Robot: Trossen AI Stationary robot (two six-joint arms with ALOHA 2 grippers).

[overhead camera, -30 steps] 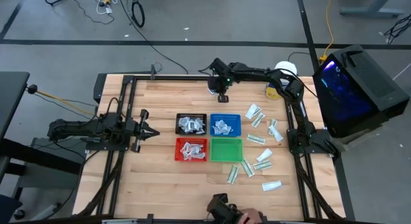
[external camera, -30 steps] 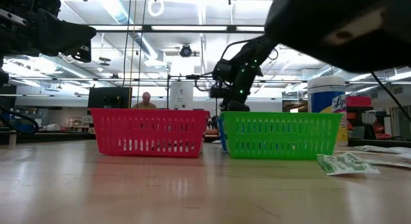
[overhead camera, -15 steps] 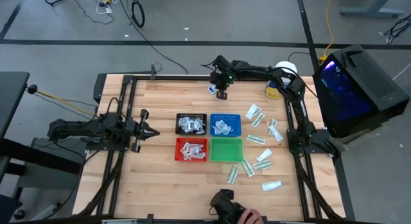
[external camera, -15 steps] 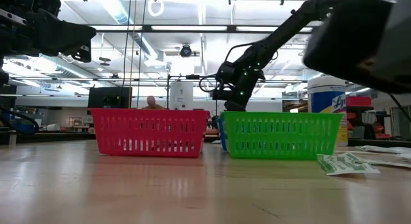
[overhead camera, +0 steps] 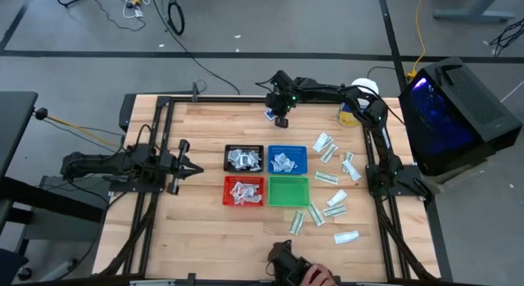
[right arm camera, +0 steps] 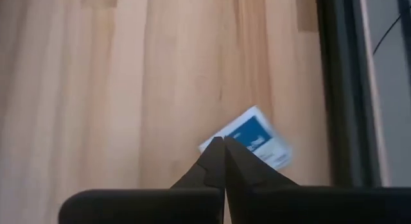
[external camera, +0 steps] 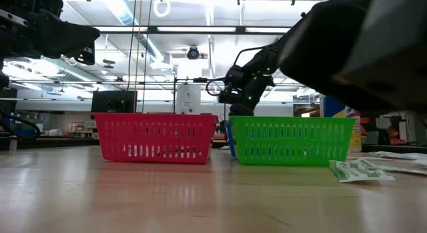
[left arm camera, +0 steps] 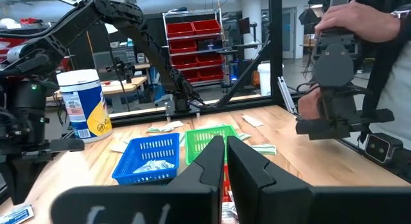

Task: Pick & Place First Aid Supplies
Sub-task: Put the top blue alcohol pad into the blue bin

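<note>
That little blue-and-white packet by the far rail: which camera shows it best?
The right wrist view: the blue-and-white packet lies flat just past the shut right gripper. The high view shows a speck; the left wrist view, an edge; the low view, nothing.

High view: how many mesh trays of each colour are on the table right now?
black tray: 1
blue tray: 1
red tray: 1
green tray: 1
total: 4
</note>
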